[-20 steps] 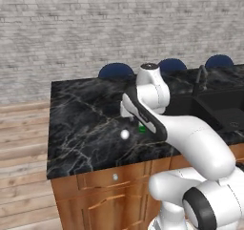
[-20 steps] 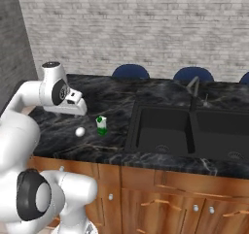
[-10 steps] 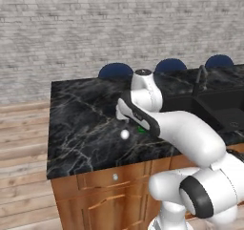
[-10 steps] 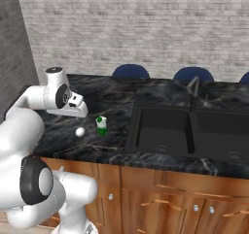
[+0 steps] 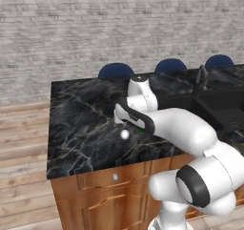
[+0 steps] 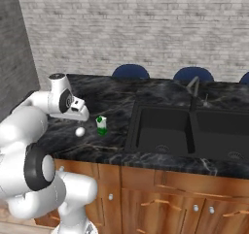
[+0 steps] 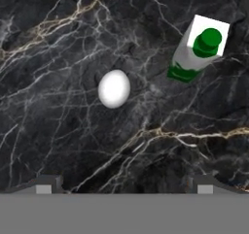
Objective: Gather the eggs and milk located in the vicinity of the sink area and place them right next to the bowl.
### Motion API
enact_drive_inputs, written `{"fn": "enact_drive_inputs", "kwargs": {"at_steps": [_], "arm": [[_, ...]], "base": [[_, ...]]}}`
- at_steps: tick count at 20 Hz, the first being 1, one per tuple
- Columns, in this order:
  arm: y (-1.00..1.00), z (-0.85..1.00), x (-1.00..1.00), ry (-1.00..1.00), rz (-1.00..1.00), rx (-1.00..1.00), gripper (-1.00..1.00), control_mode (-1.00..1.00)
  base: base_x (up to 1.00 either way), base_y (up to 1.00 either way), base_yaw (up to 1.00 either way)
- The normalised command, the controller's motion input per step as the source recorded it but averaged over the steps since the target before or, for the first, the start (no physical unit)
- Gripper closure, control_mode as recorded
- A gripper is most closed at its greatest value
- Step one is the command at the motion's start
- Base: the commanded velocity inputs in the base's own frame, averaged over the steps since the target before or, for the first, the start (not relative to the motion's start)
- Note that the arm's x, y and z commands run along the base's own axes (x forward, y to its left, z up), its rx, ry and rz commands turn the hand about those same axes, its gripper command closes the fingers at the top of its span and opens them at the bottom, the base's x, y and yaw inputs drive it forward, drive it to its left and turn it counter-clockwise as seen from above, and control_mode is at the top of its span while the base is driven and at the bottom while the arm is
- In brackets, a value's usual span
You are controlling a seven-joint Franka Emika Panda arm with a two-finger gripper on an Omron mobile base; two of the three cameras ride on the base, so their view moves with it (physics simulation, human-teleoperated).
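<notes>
Jaws [image 7: 121,187] spread wide, empty, hovering above black marble worktop [image 7: 58,141] — looks like lining up for a top-down pick. Small white egg [image 7: 114,88] just ahead of jaws, slightly left; white carton with green cap [image 7: 197,53] further ahead, right — both apart, untouched.

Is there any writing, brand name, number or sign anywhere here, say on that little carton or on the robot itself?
None: no view shows a word, number or brand that can be read.
Milk carton: plain white with a green cap and green base, no lettering.
Egg: plain white.
Black marble counter: pale veins, no marks.
Robot arm: white shell, no label visible.
</notes>
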Motion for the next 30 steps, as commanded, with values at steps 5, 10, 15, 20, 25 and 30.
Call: {"fn": "enact_drive_inputs", "kwargs": {"at_steps": [5, 10, 15, 20, 25, 30], "arm": [[0.0, -0.28, 0.15, 0.0, 0.0, 0.0, -1.0, -1.0], [0.0, -0.25, 0.15, 0.0, 0.0, 0.0, -1.0, -1.0], [0.01, -0.21, 0.12, 0.0, 0.0, 0.0, -1.0, -1.0], [0.05, -0.19, 0.09, 0.0, 0.0, 0.0, -1.0, -1.0], [0.05, -0.13, 0.15, 0.0, 0.0, 0.0, -1.0, -1.0], [0.0, -0.1, 0.16, 0.0, 0.0, 0.0, -1.0, -1.0]], "base": [[0.0, 0.0, 0.0], [0.0, 0.0, 0.0], [0.0, 0.0, 0.0], [0.0, 0.0, 0.0], [0.0, 0.0, 0.0], [0.0, 0.0, 0.0]]}}
